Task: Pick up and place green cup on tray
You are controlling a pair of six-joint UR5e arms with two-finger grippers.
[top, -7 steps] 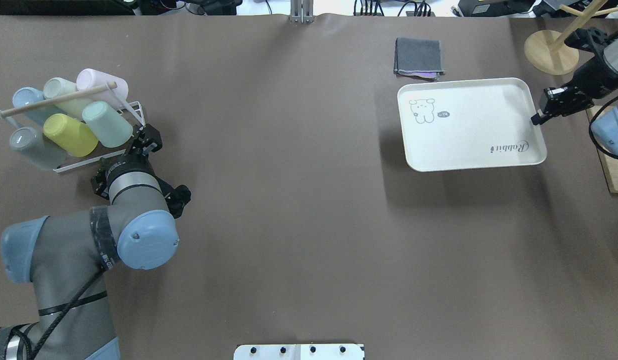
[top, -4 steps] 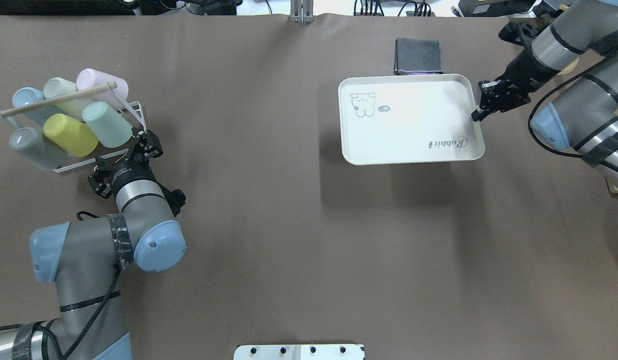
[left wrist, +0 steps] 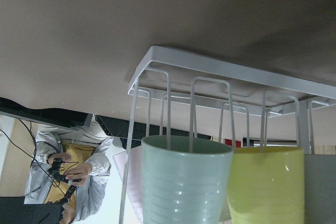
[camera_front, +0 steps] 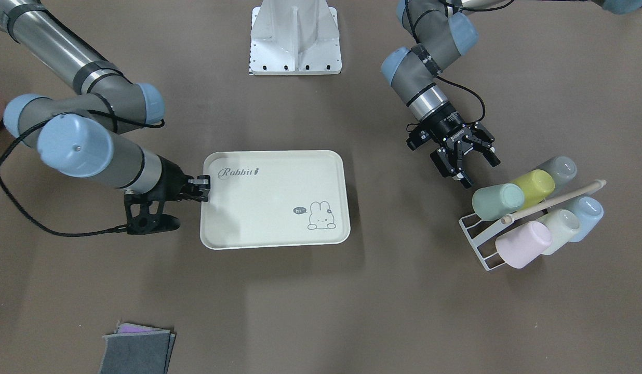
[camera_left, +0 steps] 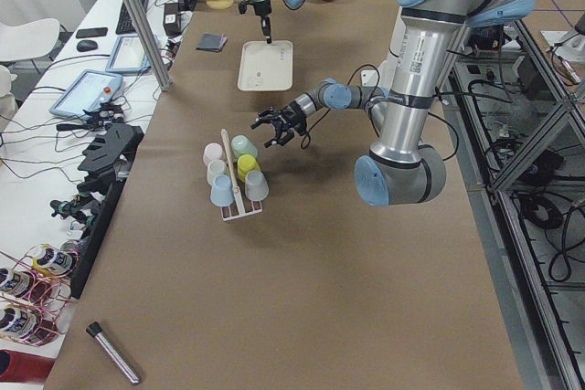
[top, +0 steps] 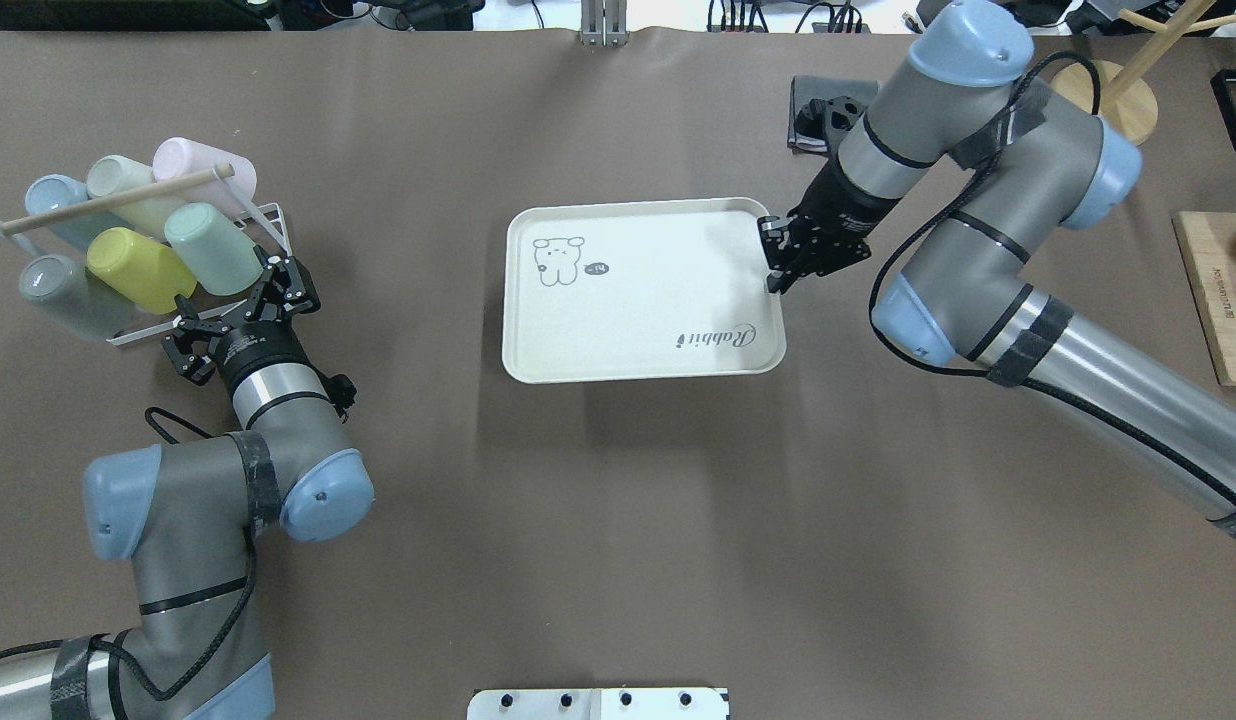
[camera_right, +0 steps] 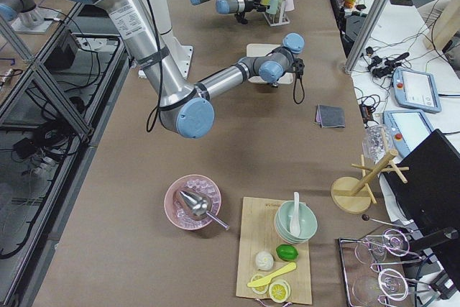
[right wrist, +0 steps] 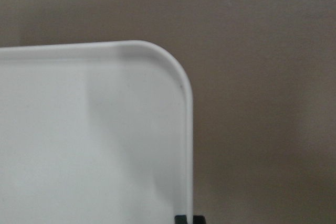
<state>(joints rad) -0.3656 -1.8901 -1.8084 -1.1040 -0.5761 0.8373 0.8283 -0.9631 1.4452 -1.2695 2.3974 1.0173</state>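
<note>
Now the sideways mint-green plastic cup (camera_front: 497, 201) lies just ahead of my open left gripper (camera_front: 479, 171); my right gripper (camera_front: 204, 188) pinches the cream plastic tray (camera_front: 269, 205).

Robotics lab, teach pendants (camera_right: 413, 83), cables (camera_left: 41, 89), aluminium framing (camera_left: 139, 20)

You find the green cup (top: 213, 248), a plain pale mint tumbler with no handle, lying tilted on the white wire rack (left wrist: 220, 65) at the left end of the bench (top: 618, 520), just beside a yellow cup (top: 138, 268). Your tray (top: 658, 260) is cream and rectangular, with rounded corners and a raised rim. A bunny drawing sits in one corner and "Rabbit" lettering in the opposite one. The tray sits level near the bench's middle, well apart from the cup, and the right hand (top: 775, 272) pinches its short rim.
</note>
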